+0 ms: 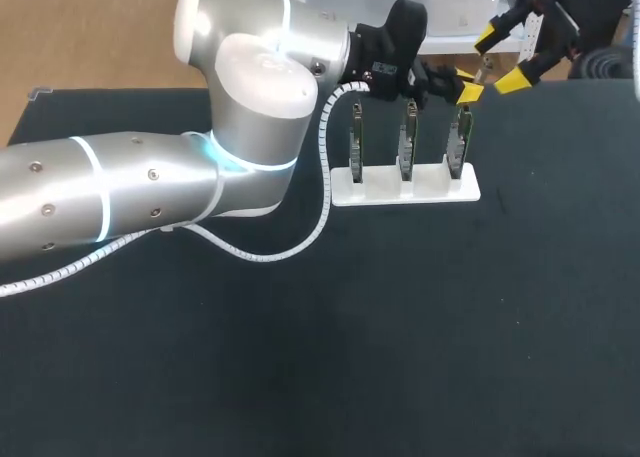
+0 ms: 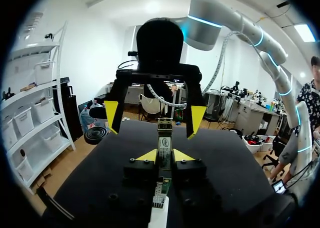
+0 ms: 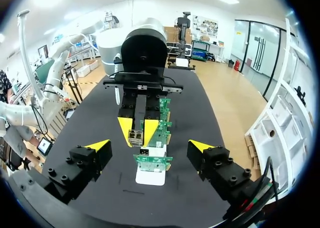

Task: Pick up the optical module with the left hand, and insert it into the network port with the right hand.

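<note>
My left gripper (image 1: pixel 468 91) hangs over the rightmost of three green network cards (image 1: pixel 460 142) and is shut on the small metal optical module (image 2: pixel 164 138). In the left wrist view the module stands up between the yellow tips of the left gripper (image 2: pixel 165 156), directly above the card's port (image 2: pixel 162 187). My right gripper (image 1: pixel 500 59) is open just beyond it, facing the left one. In the right wrist view the right gripper (image 3: pixel 150 147) has its fingers spread wide on either side of the module (image 3: pixel 135 136) without touching it. The nearest card (image 3: pixel 153 160) lies below.
A white rack (image 1: pixel 405 187) at the table's back middle holds the cards upright in a row. My left arm (image 1: pixel 150 187) spans the left half of the black table, its spiral cable (image 1: pixel 322 177) hanging beside the rack.
</note>
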### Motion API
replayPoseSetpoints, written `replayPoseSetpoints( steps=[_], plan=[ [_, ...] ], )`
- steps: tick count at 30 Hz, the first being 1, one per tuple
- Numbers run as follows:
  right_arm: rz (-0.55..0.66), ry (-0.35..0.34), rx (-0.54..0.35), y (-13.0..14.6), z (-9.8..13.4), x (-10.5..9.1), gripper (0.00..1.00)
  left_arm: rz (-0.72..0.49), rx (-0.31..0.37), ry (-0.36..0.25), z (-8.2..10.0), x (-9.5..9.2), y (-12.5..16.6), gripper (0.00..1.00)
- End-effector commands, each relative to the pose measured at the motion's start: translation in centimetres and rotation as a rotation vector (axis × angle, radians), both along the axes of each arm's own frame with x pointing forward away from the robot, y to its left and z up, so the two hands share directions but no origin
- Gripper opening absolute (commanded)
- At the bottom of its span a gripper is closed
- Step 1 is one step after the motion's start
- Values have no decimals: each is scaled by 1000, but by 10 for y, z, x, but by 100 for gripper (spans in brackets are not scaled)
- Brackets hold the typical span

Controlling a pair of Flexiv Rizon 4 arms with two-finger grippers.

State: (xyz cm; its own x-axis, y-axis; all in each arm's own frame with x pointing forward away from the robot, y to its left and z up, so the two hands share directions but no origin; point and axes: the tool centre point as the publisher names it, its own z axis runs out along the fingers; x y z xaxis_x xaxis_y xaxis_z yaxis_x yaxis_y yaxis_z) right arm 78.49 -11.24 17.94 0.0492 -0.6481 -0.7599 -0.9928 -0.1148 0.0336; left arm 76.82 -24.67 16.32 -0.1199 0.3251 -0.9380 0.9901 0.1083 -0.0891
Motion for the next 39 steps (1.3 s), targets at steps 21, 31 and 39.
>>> replayPoseSetpoints(
  steps=[21,31,39],
  plan=[
    [-28,-31,9,8,10,-15,100,-3,6,3,1,1,0,0],
    [-29,-33,16,10,13,-18,100,-3,6,3,1,1,0,0],
    [-31,-30,19,11,13,-18,100,-3,6,3,1,1,0,0]
  ],
)
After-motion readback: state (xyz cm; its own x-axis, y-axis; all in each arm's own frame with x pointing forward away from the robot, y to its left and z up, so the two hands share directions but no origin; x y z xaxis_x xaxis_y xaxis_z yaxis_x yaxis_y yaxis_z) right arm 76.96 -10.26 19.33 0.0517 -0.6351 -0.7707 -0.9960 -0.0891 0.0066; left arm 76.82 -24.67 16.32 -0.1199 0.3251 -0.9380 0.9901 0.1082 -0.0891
